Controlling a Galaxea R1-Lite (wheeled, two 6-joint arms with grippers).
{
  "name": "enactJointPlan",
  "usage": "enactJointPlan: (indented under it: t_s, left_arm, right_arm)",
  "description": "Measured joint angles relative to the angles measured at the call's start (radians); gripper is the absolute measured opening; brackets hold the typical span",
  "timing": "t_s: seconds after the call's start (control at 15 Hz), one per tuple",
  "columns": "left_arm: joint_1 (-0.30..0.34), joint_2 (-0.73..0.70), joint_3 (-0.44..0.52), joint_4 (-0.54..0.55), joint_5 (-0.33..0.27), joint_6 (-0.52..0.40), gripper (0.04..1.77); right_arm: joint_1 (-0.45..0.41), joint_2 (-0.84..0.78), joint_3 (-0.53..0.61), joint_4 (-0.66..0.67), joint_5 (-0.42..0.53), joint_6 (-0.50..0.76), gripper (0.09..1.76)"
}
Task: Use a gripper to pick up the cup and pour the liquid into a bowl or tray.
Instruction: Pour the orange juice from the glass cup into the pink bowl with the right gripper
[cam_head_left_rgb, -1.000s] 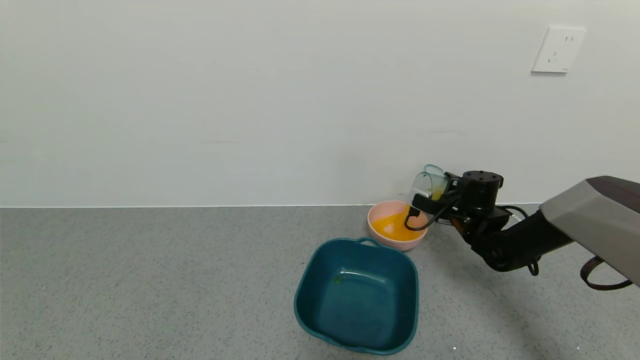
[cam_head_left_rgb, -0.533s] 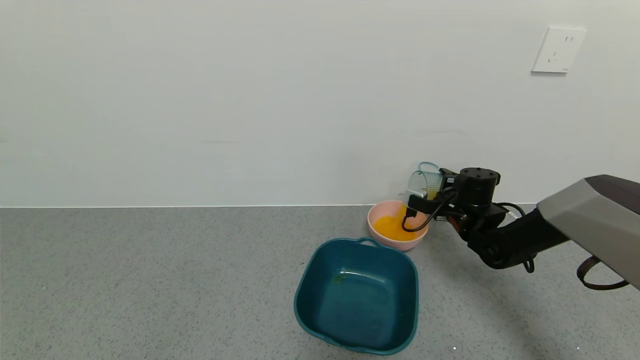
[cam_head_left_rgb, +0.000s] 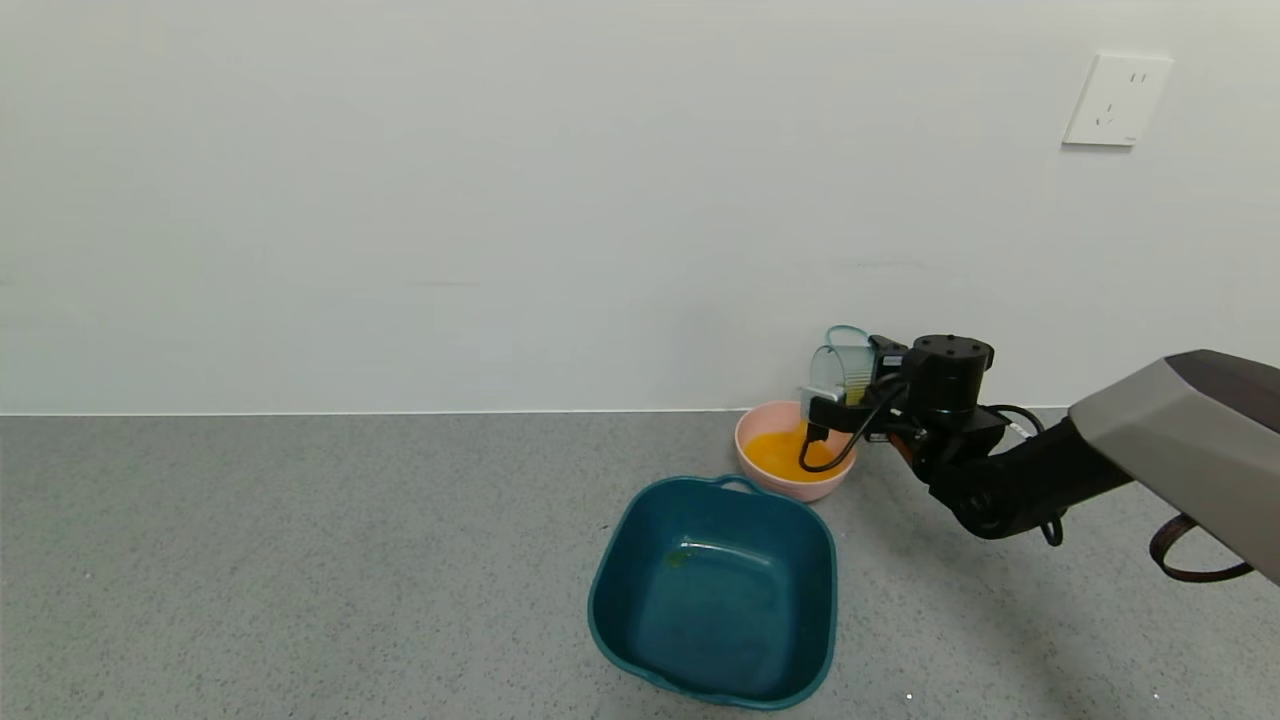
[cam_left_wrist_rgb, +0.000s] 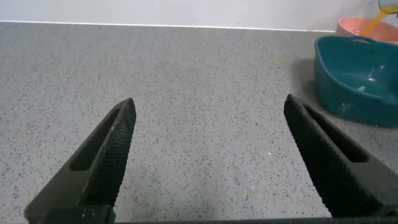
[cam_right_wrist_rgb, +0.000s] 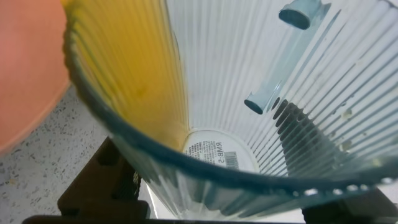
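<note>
Pouring liquid (cam_head_left_rgb: 788, 452), 1 cup (cam_head_left_rgb: 838, 369), right gripper (cam_head_left_rgb: 850, 395), 1 bowl (cam_head_left_rgb: 752, 430), 1 tub (cam_head_left_rgb: 715, 590)

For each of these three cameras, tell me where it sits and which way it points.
Head: high on the torso, looking down at the counter and wall; the right end effector tips the cup over the pink bowl.
Left wrist: low, facing across the counter between open left end effector fingers; shares the teal tub.
Right wrist: peers into the cup.

Right claw (cam_head_left_rgb: 838, 392) has shifted left and slightly up with the cup (cam_head_left_rgb: 838, 367), tipping it steeper over the pink bowl (cam_head_left_rgb: 793, 450); less liquid (cam_right_wrist_rgb: 134, 68) left in cup.
</note>
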Motion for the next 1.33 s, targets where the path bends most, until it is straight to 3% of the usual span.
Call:
enactJointPlan:
  t_s: [1.33]
  left_arm:
    - [0.000,0.000,0.000,0.000,0.000,0.000,1.72]
  right_arm:
    - [0.026,-0.002,-0.007,-0.004,-0.029,-0.196,1.37]
